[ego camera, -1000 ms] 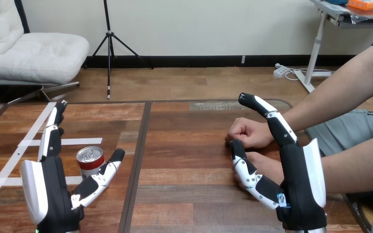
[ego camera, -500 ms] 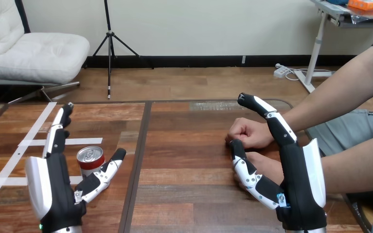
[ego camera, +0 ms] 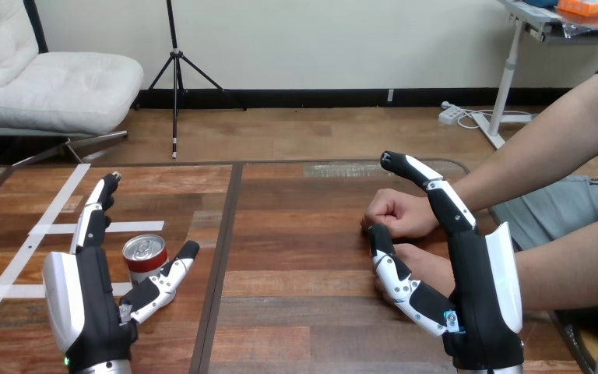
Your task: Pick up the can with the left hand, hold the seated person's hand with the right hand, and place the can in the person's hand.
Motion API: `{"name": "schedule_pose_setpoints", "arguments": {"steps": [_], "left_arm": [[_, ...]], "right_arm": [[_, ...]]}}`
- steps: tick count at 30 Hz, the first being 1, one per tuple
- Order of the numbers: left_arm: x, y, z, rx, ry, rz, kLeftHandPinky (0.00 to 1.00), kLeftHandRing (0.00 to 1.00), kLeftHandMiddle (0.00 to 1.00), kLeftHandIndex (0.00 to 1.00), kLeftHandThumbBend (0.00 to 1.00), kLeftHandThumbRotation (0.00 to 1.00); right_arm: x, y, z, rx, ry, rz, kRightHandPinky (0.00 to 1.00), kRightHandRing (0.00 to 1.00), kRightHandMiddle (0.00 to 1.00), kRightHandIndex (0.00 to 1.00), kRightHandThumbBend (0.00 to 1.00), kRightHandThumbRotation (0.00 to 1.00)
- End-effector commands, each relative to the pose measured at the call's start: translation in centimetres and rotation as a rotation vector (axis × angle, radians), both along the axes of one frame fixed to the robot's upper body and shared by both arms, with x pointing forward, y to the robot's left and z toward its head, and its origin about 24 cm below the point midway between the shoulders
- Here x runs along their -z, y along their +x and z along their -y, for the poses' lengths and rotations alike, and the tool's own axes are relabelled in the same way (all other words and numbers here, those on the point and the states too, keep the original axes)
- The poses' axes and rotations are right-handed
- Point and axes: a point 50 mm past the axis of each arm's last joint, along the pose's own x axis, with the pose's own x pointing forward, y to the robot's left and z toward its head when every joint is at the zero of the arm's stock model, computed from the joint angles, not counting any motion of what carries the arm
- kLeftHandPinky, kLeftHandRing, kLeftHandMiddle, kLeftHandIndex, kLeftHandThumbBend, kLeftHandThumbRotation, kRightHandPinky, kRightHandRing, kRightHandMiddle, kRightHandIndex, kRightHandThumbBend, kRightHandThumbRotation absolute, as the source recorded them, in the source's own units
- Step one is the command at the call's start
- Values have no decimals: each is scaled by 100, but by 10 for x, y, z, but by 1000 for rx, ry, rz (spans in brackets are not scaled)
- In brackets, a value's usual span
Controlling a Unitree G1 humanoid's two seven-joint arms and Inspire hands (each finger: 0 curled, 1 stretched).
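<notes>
The wooden table [ego camera: 296,234] carries everything. At its right side the right hand [ego camera: 479,296] stands released, with fingers straight and thumb spread. The person's fist [ego camera: 399,212] rests just beside these fingers, and the person's other hand [ego camera: 430,265] lies between fingers and thumb; it is not grasped. The left hand [ego camera: 86,304] is also released, palm turned to the can [ego camera: 144,257]. The can stands upright on the table between its fingers and thumb, near the white tape [ego camera: 54,210].
</notes>
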Motion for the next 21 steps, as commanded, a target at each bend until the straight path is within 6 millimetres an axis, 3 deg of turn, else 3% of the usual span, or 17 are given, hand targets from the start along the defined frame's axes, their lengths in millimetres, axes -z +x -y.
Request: {"name": "schedule_pose_setpoints", "arguments": {"steps": [1,21], "left_arm": [[-13,18,0,18,25,56,80,85,87,85,80,12],[-5,20,-4,-11,75,22,79,85,87,85,80,11]], "right_arm": [[-11,7,1,1,9,65,88,83,81,80,28,0],[-11,6,2,0,5,61,88,84,81,80,28,0]]}}
